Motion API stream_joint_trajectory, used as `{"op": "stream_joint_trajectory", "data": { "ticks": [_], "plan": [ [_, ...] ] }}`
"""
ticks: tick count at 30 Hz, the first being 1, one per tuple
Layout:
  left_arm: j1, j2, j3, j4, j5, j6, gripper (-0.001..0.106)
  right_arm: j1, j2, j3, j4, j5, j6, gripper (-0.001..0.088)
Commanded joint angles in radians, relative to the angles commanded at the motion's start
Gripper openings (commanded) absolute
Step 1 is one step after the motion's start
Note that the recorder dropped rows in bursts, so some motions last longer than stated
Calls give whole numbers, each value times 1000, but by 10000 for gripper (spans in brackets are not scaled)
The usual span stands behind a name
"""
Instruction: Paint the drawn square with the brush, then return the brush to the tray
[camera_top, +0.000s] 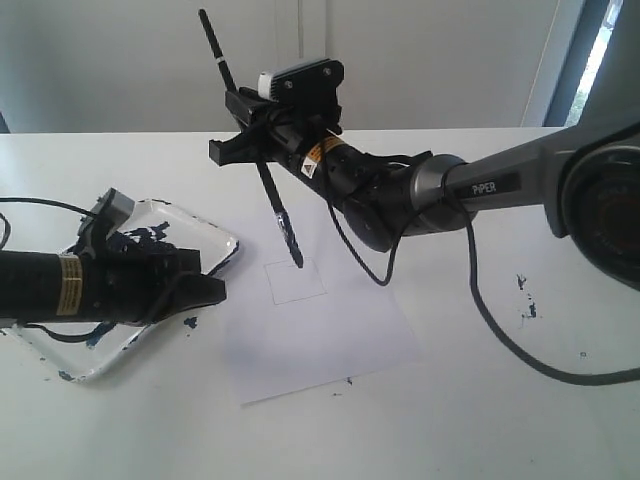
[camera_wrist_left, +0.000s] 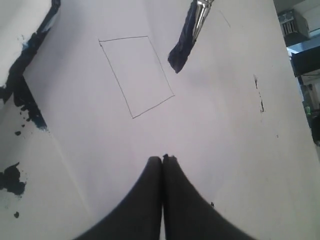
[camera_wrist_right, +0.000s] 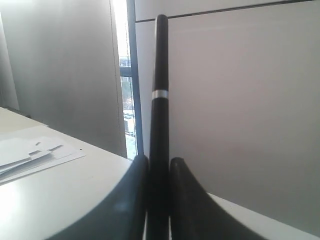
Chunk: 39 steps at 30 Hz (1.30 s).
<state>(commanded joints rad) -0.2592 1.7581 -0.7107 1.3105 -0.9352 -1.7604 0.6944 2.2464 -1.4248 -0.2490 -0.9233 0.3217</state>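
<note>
My right gripper (camera_top: 250, 148) is shut on the black handle of the brush (camera_top: 270, 195), which stands steeply tilted over the paper. In the right wrist view the handle (camera_wrist_right: 160, 90) rises between the two fingers (camera_wrist_right: 135, 200). The dark blue wet tip (camera_wrist_left: 181, 50) hangs just outside one edge of the drawn square (camera_wrist_left: 135, 75); whether it touches the paper I cannot tell. The drawn square (camera_top: 295, 281) has a white inside. The paint-smeared white tray (camera_top: 215, 240) lies to the left. My left gripper (camera_top: 215, 292) is shut and empty, raised at the tray's near-right edge, its fingertips (camera_wrist_left: 162, 159) pointing at the square.
The white paper sheet (camera_top: 340, 340) lies in the middle of the white table. Blue paint specks (camera_top: 525, 300) dot the table at the right and beside the tray (camera_wrist_left: 12, 180). A black cable (camera_top: 500, 340) trails from the right arm across the table.
</note>
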Motion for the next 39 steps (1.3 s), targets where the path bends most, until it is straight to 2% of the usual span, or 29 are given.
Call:
{"op": "stream_joint_trajectory", "data": {
  "ticks": [4,5,7,9,12,16,20,25,32,39],
  "plan": [
    [-58,0,-43,65,123,-46,49,0,22,0,0,-58,43,0],
    [-94,0,-66,113,207,-81,49,0,28,0,0,-61,43,0],
    [-128,0,-91,196,315,-159,49,0,30,0,-5,-58,44,0],
    [-133,0,-112,269,359,-215,49,0,30,0,-19,-58,44,0],
    [-133,12,-140,291,364,-244,49,0,30,0,-21,-58,44,0],
    [-133,79,-211,390,307,-355,49,0,30,0,-21,-68,44,0],
    [-133,126,-243,412,293,-355,49,-10,30,0,-26,-68,42,0],
    [-133,161,-253,415,273,-353,49,-27,32,0,-82,-67,99,0],
    [-133,183,-257,413,247,-353,49,-27,37,0,-106,-69,110,0],
    [-133,186,-257,419,246,-353,49,-27,89,0,-107,-161,178,0]
  ]
}}
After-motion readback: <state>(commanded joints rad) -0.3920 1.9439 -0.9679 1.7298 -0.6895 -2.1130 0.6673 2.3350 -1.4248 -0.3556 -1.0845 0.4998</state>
